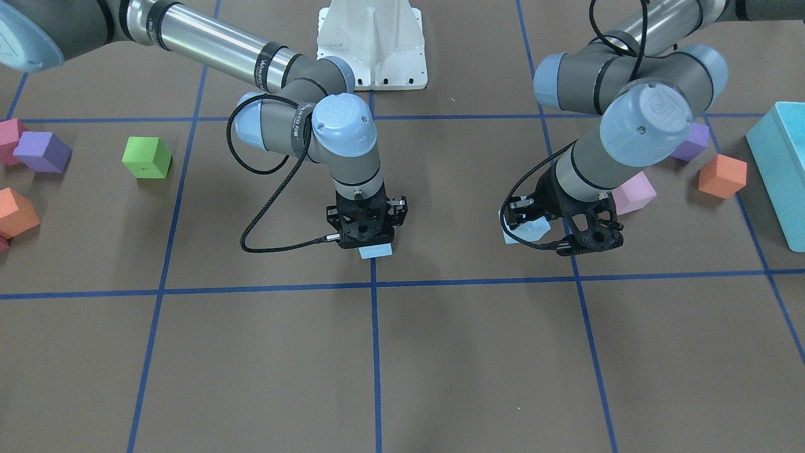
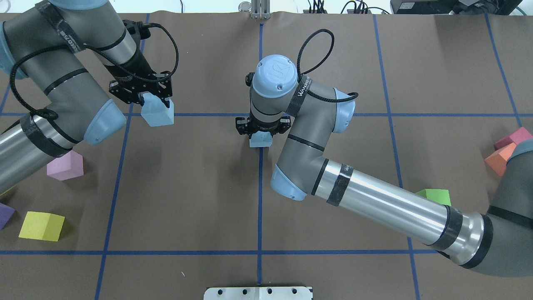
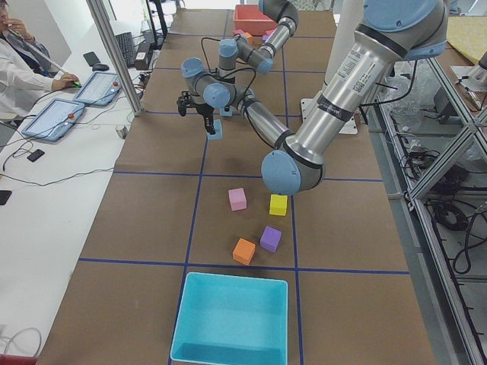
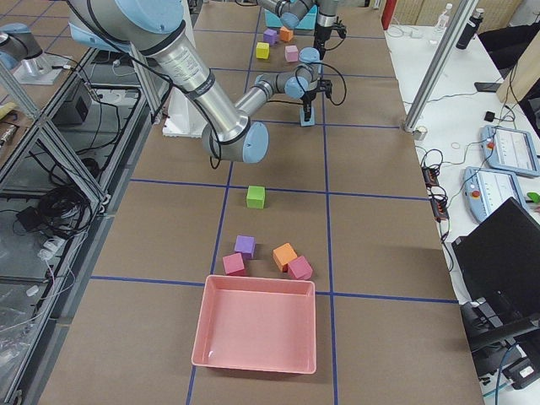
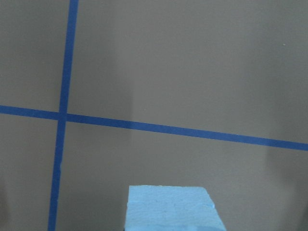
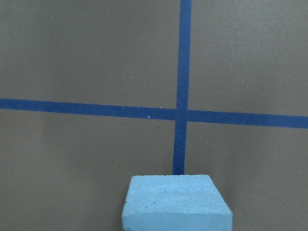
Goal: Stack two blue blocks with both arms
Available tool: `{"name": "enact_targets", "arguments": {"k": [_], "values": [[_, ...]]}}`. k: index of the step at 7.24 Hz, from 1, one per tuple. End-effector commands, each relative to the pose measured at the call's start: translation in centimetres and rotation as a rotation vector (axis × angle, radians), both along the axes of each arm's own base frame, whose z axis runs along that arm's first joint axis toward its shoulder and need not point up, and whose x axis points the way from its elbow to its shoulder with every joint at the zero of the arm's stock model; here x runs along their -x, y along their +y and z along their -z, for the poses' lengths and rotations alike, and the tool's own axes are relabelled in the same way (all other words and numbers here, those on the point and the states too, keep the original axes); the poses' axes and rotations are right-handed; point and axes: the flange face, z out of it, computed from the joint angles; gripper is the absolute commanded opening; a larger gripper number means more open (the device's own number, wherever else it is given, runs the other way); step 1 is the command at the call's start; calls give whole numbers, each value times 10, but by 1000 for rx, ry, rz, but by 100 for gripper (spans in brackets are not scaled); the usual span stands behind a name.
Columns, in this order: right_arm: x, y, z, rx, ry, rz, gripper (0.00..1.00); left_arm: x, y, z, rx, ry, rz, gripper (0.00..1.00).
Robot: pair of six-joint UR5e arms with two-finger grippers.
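**Front-facing view:** your right gripper [image 1: 370, 236] points straight down over the middle of the desk. Its fingers are opening around the right blue block [image 1: 376, 250], which sits on the centre tape line. You cannot tell here whether that block rests on the paper or hangs just above it. I judge it to be the base of the stack, put where both arms can reach it. Your left gripper [image 1: 544, 226] is slanted and grasps the left blue block [image 1: 525, 233] nearer the desk's left end, well apart from the other. A pink cube [image 1: 634, 192] lies just beside that wrist. An orange cube [image 1: 722, 176] and the turquoise box [image 1: 780, 170] lie nearer the left end.

**Overhead:** the left block looks tilted and, I think, raised. Only bare paper lies between the two blocks. What stands in the way is the right arm [image 2: 374, 196], whose wrist covers its own block from above. It would need to finish letting go and clear off before anything can be set on top.

**Exterior left:** a yellow cube [image 3: 278, 204] and a purple cube [image 3: 270, 238] lie toward the box, out of the path.

**Exterior right:** a green cube [image 4: 256, 197] and a pink tray [image 4: 257, 333] lie toward the right end, well apart.

**Wrist views:** each shows only its block's top edge over the tape, with no fingers in view.
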Motion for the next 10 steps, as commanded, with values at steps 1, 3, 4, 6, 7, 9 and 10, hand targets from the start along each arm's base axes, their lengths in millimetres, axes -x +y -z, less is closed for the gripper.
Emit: {"name": "enact_targets", "arguments": {"k": [1, 3, 4, 6, 7, 9, 10], "values": [[1, 1, -5, 5, 5, 1, 100, -11, 5, 15, 13, 9, 11, 54], [-21, -16, 4, -8, -17, -16, 100, -35, 13, 38, 30, 22, 6, 54], [-38, -30, 6, -7, -26, -30, 100, -46, 12, 48, 40, 22, 8, 54], [-94, -56, -12, -28, -46, -13, 100, -82, 9, 76, -9, -6, 12, 54], [-119, -71, -30, -53, -35, 6, 100, -102, 6, 95, -2, -7, 14, 54], [-138, -83, -50, -72, -15, 12, 100, -132, 11, 107, -87, 3, 37, 54], [-144, -87, -58, -70, -9, 12, 100, -139, 15, 117, -100, 16, 27, 56]]}}
